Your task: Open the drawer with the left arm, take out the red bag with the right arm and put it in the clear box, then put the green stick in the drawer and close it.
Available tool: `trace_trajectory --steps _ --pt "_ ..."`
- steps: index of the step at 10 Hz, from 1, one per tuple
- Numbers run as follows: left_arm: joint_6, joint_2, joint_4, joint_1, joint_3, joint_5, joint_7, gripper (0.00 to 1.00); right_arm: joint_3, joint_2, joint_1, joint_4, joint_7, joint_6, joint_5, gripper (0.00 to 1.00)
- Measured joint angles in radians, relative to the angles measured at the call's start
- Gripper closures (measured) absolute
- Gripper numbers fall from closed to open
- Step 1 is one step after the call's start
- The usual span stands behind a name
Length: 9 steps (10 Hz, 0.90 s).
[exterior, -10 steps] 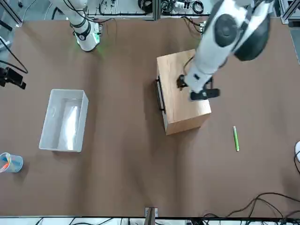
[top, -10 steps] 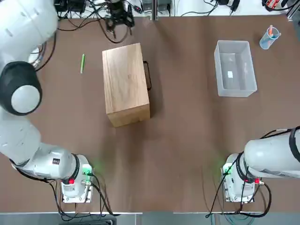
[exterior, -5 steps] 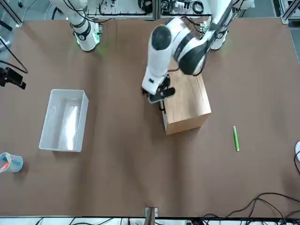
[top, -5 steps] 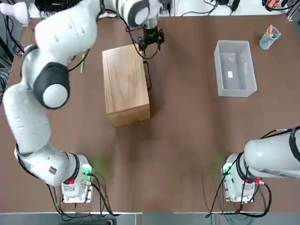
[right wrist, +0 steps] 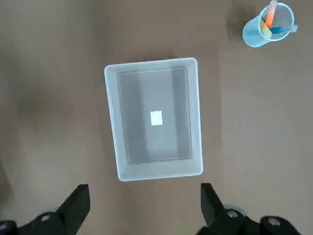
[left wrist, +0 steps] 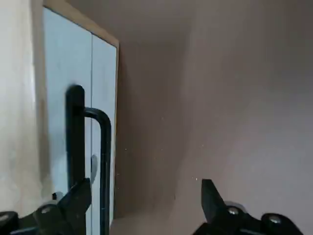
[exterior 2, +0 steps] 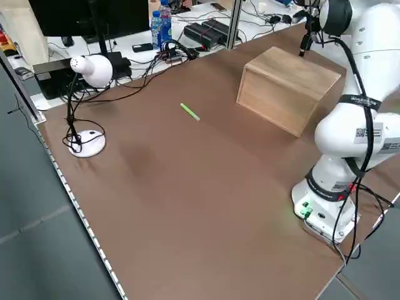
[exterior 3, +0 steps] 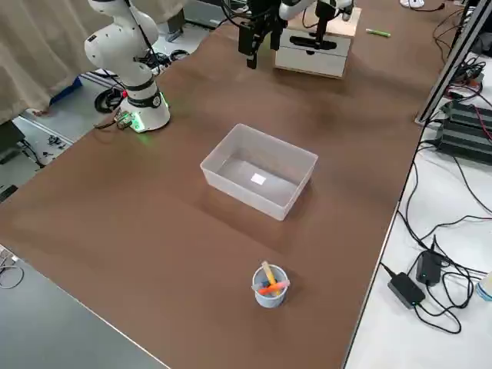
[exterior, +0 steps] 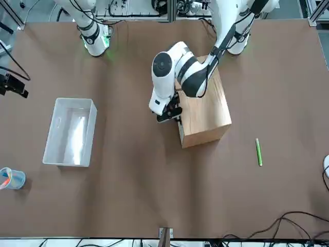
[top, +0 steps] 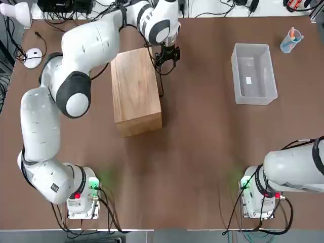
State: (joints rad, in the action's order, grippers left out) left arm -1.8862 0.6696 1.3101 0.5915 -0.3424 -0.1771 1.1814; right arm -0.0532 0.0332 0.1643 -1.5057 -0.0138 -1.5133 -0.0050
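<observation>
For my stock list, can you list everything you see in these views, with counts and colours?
Cabinet: one, light wood, left of table's middle, white front
Handle: one, black, on cabinet's front
Box: one, clear, right of cabinet
Cup: one, blue, beyond box, holding pens
Stick: one, green, on table left of cabinet
Lamp: one, white, table's far left corner
Bottles: two, blue caps, behind table
Monitor: one, black, behind table
Left tool: one, black, open, at handle
Right tool: one, black, open, above table near box

Robotics lab; white jointed arms [top: 76,96] bolted to brown table [top: 202,152]; cables [exterior 2: 150,69], monitor [exterior 2: 87,22] behind.
</observation>
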Motion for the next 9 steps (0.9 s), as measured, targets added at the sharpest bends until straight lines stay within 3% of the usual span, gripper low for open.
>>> trace_trajectory --steps 9 --pt "0.11 0.064 -0.008 0.083 0.004 -0.114 0.002 0.0 0.012 0.0 0.017 0.026 0.0 -0.002 -0.001 0.0"
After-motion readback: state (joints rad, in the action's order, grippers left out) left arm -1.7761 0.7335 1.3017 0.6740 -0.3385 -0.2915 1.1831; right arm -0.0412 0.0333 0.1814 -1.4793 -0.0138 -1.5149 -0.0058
